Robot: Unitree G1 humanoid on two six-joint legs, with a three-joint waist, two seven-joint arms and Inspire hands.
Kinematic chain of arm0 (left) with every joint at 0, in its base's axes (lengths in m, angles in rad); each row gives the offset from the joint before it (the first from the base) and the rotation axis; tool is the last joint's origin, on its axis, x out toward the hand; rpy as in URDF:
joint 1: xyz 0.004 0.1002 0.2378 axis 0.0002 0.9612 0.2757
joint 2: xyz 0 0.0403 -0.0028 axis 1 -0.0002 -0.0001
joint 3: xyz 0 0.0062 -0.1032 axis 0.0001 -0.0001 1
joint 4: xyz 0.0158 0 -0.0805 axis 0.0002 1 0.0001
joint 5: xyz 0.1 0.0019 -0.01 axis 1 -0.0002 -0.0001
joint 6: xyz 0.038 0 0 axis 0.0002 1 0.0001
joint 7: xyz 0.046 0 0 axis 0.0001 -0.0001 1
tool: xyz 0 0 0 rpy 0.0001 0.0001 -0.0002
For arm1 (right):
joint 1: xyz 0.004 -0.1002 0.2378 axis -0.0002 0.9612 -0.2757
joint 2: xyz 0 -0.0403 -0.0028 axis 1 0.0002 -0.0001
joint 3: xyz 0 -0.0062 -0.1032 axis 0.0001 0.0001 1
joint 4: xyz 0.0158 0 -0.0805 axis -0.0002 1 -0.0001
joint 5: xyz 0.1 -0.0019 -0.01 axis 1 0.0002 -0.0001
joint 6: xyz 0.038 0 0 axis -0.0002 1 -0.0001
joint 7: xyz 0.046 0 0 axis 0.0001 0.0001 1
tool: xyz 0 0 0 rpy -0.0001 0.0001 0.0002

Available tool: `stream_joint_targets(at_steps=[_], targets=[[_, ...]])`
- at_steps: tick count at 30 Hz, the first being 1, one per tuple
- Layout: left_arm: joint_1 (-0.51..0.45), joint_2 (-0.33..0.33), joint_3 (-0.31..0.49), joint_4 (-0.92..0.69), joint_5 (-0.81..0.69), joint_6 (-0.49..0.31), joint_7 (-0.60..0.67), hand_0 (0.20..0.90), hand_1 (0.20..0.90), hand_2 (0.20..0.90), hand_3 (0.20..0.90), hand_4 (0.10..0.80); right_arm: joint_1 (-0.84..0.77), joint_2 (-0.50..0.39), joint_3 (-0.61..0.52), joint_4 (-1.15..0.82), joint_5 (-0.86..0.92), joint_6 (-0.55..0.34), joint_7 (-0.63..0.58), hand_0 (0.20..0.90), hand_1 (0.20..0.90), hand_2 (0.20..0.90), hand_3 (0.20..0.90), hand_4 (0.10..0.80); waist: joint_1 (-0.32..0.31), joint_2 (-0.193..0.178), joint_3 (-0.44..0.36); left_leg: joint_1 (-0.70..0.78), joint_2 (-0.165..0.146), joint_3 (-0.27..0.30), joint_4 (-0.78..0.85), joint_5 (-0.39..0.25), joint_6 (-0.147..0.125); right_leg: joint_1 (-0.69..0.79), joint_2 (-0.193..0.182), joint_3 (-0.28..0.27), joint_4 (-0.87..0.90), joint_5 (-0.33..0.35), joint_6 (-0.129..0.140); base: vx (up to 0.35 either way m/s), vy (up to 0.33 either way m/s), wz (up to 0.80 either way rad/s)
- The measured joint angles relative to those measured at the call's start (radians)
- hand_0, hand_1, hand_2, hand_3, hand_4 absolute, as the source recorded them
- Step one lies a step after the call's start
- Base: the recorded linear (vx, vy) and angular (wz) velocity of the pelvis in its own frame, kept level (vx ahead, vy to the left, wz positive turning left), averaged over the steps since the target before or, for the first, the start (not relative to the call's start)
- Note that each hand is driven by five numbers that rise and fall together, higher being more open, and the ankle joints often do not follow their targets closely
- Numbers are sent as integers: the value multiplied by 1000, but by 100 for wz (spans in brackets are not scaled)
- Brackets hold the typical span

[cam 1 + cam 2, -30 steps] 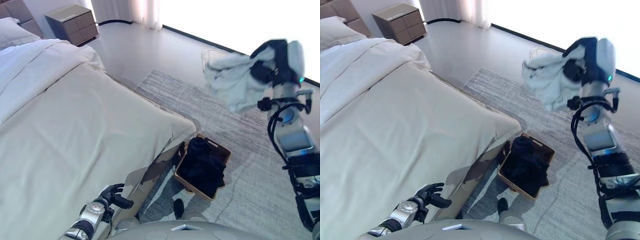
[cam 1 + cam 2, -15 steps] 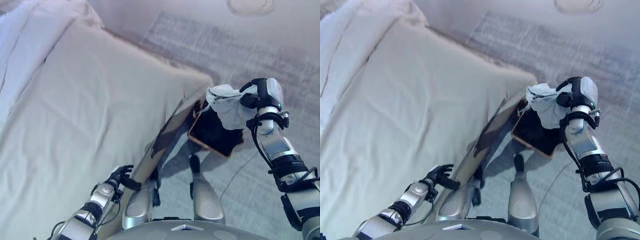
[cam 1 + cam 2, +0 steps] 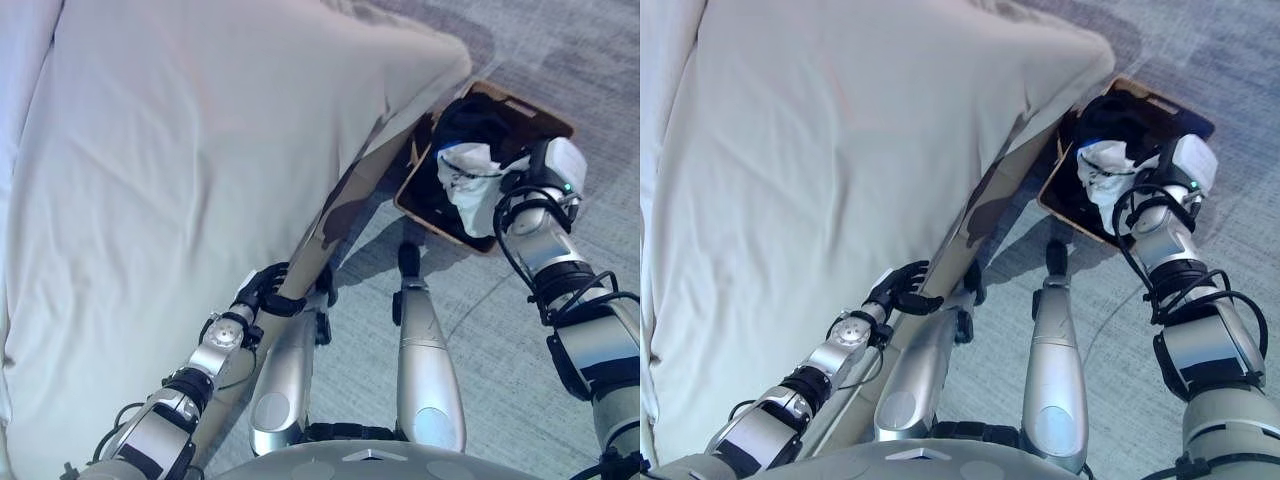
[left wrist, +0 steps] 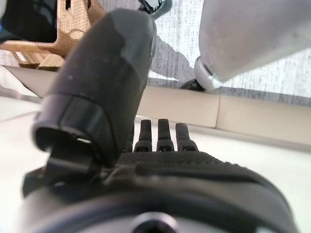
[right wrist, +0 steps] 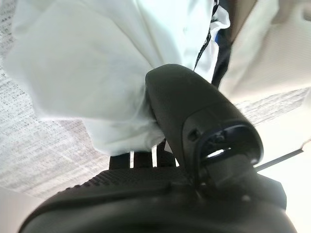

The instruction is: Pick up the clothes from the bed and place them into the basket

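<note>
Since the frame a second before, we saw the right robot hand (image 3: 540, 172) come down from high above the rug to the basket (image 3: 556, 122), bringing the white garment (image 3: 468, 185) with it; the camera itself had also tipped downward, so the nightstand and window had dropped out of view. We found the right robot hand clamped on the white garment: in its wrist view the thumb (image 5: 194, 116) pressed into the pale cloth (image 5: 82, 68), which bunched over the fingers. The garment hung at the basket's near side, its lower part over the dark clothes (image 3: 478, 118) already lying inside, though we could not tell whether it was resting on them. The basket, a tan woven one, stood on the grey rug (image 3: 600, 70) just beside the corner of the bed (image 3: 200, 130). We noted the bed's pale cover lay smooth, falling over the corner next to the basket. The left robot hand (image 3: 902, 290) showed low at the bed's side edge, well apart from the basket; in its wrist view the fingers (image 4: 165, 133) stood out nearly straight beside the thumb (image 4: 104, 77) and gripped nothing, with the bed's edge (image 4: 252, 114) just past them.
</note>
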Motion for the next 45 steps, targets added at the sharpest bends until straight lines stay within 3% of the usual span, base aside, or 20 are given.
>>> stream_joint_targets(at_steps=[8,17,21,26,30,35,38,40,43,45], targets=[[-8,17,-25,-31,-5,18,-1,900,900,900,900,800,-70,-3,-10,57,88,-35,-88,900,900,900,900,800,47,0,0,-157,-1,-67,141,-35,-15,-114,-9,-43,106,-23,-21,-5,-49,20],[-8,10,-20,-4,-20,5,-15,900,900,900,900,800,-51,23,-138,39,171,-170,-181,900,900,900,900,800,57,0,0,-150,-12,-98,151,-40,-22,-88,-9,-47,88,-23,-21,45,68,1],[-6,3,-18,48,-20,0,-22,900,900,900,900,800,28,34,-156,-76,168,-185,-184,900,900,900,900,800,34,-1,1,-79,-16,-111,109,-39,-20,-10,-3,-49,28,-22,-20,31,120,-8],[23,-4,17,85,-19,20,-20,900,900,900,900,800,178,37,-169,-143,174,-202,-183,900,900,900,900,800,10,-14,9,86,-13,-105,-15,-15,6,167,6,-49,-120,32,6,26,100,-11],[44,-21,53,107,-16,42,-21,900,900,900,900,800,307,51,-256,-213,250,-241,-161,900,900,900,900,800,-5,-23,10,231,-2,-89,-138,14,6,321,10,-62,-257,71,24,133,129,-9],[90,-22,127,134,31,86,-21,900,900,900,900,800,483,150,-317,-291,385,-321,-18,900,900,900,900,800,-41,-105,-26,416,2,-78,-257,24,1,510,14,-71,-391,103,34,173,116,-6],[136,-23,140,192,71,105,-24,900,900,900,900,800,622,263,-318,-269,457,-339,110,900,900,900,900,800,-43,-167,-160,486,13,-76,-323,24,0,588,20,-78,-473,111,40,226,136,-3],[142,-27,151,246,93,126,-27,900,900,900,900,800,663,331,-308,-189,462,-347,188,900,900,900,900,800,-41,-196,-195,577,17,-67,-358,24,-1,682,23,-87,-518,115,44,138,73,0],[175,-28,154,285,101,128,-37,900,900,900,900,800,717,384,-264,-63,450,-343,286,900,900,900,900,800,-38,-219,-306,600,14,-65,-369,16,-10,722,18,-100,-561,115,44,78,56,5],[180,-30,172,317,101,120,-44,900,900,900,900,800,721,409,-233,63,429,-350,359,900,900,900,900,800,-35,-229,-336,627,7,-65,-369,16,-10,764,11,-107,-585,115,44,90,36,7]])
